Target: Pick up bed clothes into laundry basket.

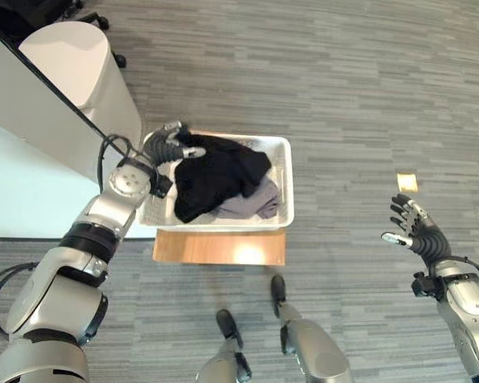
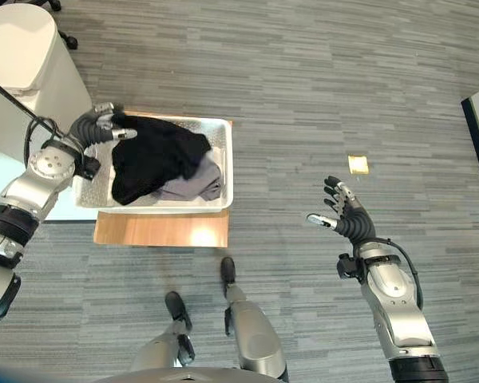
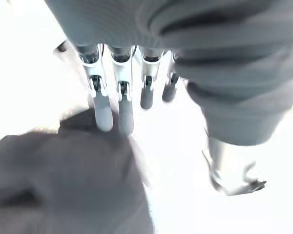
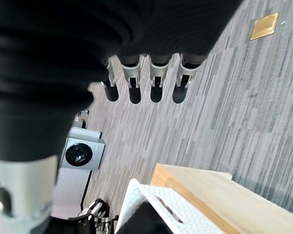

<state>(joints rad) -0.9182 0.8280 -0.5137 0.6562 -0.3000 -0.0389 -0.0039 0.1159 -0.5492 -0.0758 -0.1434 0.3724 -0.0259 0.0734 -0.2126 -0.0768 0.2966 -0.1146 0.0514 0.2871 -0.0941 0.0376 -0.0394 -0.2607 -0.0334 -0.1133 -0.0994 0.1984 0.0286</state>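
Observation:
A white perforated laundry basket stands on a low wooden stand on the carpet. In it a black garment lies heaped over a grey one. My left hand is at the basket's far left corner. Its fingers are nearly straight, their tips rest on the black cloth, and the thumb stands apart. My right hand hangs open above the bare carpet well to the right of the basket, holding nothing.
A white panel runs along the left, with a white rounded bin beside it. A small yellow floor plate sits in the grey carpet to the right. A washing machine stands far off.

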